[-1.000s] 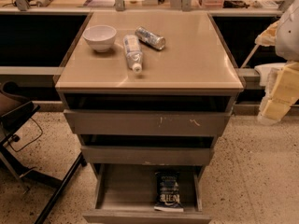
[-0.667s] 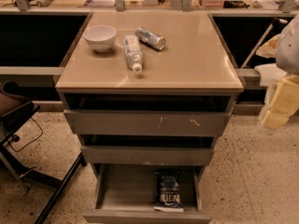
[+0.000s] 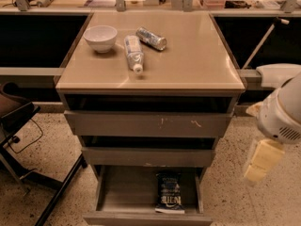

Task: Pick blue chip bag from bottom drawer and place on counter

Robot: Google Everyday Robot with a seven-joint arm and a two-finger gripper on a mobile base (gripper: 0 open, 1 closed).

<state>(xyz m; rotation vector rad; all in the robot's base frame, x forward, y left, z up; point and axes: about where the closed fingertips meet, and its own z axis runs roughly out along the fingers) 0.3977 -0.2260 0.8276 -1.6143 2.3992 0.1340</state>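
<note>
The blue chip bag [image 3: 170,193] lies flat in the open bottom drawer [image 3: 126,188], at its right side, with the pale band toward the front. The tan counter [image 3: 193,62] tops the cabinet above it. My gripper [image 3: 261,161], pale yellow under the white arm housing, hangs to the right of the cabinet. It is clear of the drawer and well apart from the bag, and it holds nothing that I can see.
On the counter's back left stand a white bowl [image 3: 100,36], a clear plastic bottle [image 3: 133,52] lying down and a silver can [image 3: 151,38] lying down. Two upper drawers [image 3: 146,125] stick out slightly. A dark chair with legs [image 3: 21,119] stands at the left.
My arm and gripper have come down along the right side of the cabinet. The bag and the things on the counter have not moved.
</note>
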